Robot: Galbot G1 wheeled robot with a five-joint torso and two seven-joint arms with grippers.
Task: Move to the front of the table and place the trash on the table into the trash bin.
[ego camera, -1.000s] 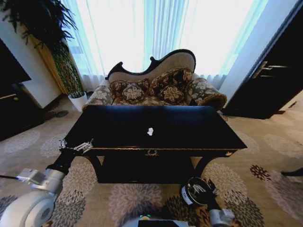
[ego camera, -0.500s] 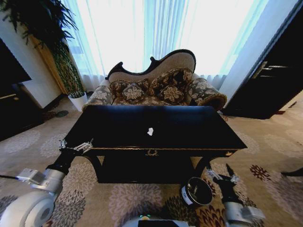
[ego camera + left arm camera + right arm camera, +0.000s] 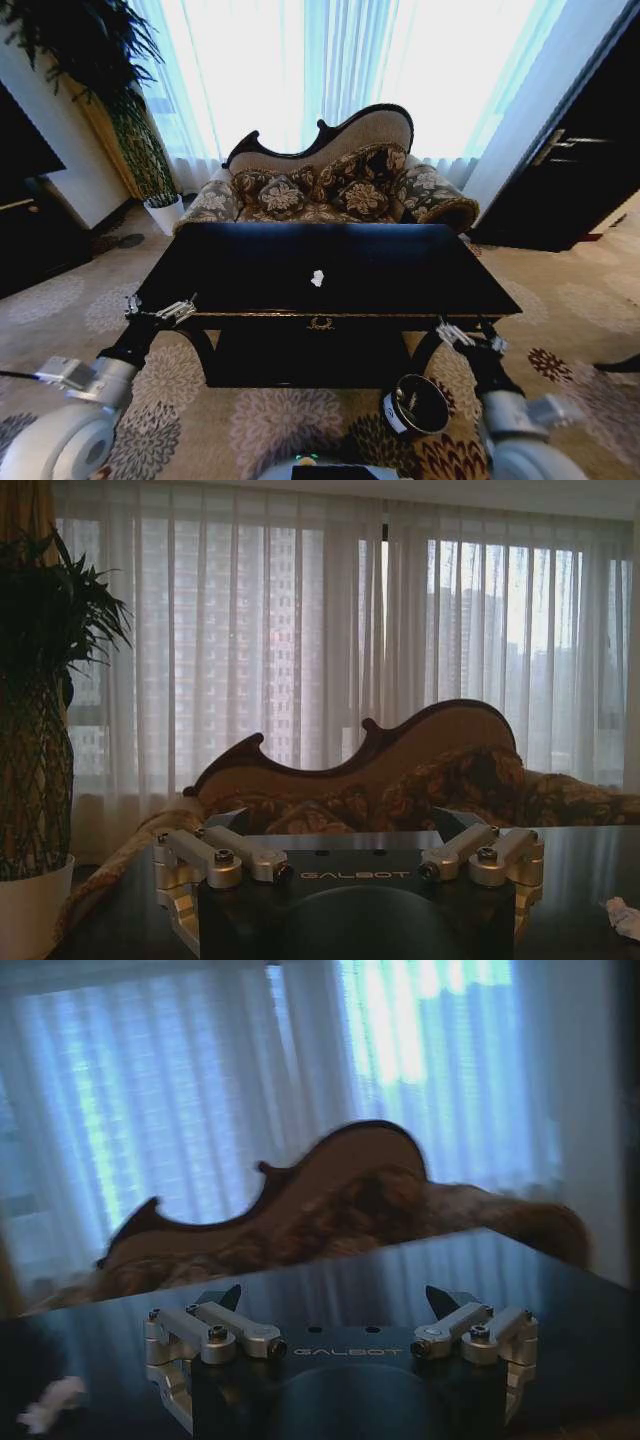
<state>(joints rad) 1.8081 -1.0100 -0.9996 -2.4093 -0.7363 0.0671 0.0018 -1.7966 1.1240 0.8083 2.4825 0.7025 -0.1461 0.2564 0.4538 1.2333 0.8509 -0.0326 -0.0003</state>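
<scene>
Crumpled white tissue scrap mid glossy black wooden bench: likely featherlight, soft, pinch its bulk; left claw and right claw both apart, empty.

Bright daylight pours through tall sheer curtains covering the window wall at the back of the room. In front of them stands 1 ornate sofa with a dark curved wooden back and floral upholstery. A large leafy plant rises in the corner on the left, in a white pot. The floor is a beige carpet with dark and pale flower medallions. A dark wooden door stands on the right.
</scene>
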